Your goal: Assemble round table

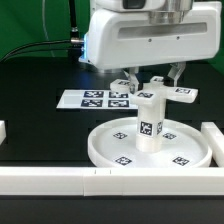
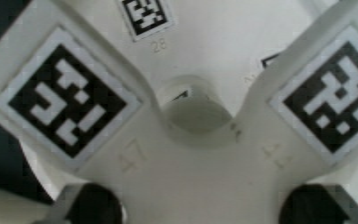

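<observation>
The round table's white disc [image 1: 150, 150] lies rim up at the exterior view's front right, with small square tags on its face. Its tagged white post [image 1: 150, 125] stands upright on the disc's centre. A white branched base piece [image 1: 162, 96] with tags on its arms sits at the post's top, and I cannot tell whether it touches. My gripper [image 1: 153, 82] comes down from above and is shut on this piece. In the wrist view the base piece [image 2: 194, 150] fills the frame, with the post showing between two of its arms, and spans the gap between my gripper's [image 2: 208, 208] black pads [image 2: 87, 205].
The marker board [image 1: 95, 98] lies flat behind the disc, toward the exterior view's left. White border rails run along the front [image 1: 60, 180] and the right side [image 1: 212, 135], with a short piece at the left edge [image 1: 3, 130]. The tabletop is black.
</observation>
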You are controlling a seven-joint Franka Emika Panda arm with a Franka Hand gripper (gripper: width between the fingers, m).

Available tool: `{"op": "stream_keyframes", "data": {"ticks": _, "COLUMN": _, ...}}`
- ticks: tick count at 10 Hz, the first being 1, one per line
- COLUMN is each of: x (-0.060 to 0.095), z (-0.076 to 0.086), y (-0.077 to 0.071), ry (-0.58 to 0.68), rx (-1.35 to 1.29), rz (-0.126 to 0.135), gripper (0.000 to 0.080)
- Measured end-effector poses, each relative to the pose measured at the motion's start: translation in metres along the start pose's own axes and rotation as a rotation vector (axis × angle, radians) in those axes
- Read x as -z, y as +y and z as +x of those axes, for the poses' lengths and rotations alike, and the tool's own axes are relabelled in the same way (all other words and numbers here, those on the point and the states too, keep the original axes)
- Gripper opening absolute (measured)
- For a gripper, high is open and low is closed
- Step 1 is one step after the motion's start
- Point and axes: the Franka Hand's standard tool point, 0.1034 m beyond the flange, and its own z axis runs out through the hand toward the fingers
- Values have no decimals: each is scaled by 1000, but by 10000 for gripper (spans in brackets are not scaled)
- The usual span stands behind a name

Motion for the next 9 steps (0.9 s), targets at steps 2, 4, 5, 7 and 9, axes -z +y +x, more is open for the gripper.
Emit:
{"op": "stream_keyframes", "data": {"ticks": 2, "x": 0, "z": -1, "y": 0, "ry": 0, "rx": -217, "rz": 21, "gripper": 440}}
{"op": "stream_keyframes", "data": {"ticks": 4, "x": 0, "z": -1, "y": 0, "ry": -2, "rx": -410, "rz": 36, "gripper": 440}}
{"op": "stream_keyframes", "data": {"ticks": 5, "x": 0, "z": 0, "y": 1, "ry": -2, "rx": -507, "rz": 49, "gripper": 440}}
{"op": "stream_keyframes", "data": {"ticks": 7, "x": 0, "z": 1, "y": 0, "ry": 0, "rx": -643, "rz": 48, "gripper": 440}}
{"op": "stream_keyframes", "data": {"ticks": 9, "x": -1, "z": 1, "y": 0, "ry": -1, "rx": -672, "rz": 48, "gripper": 440}}
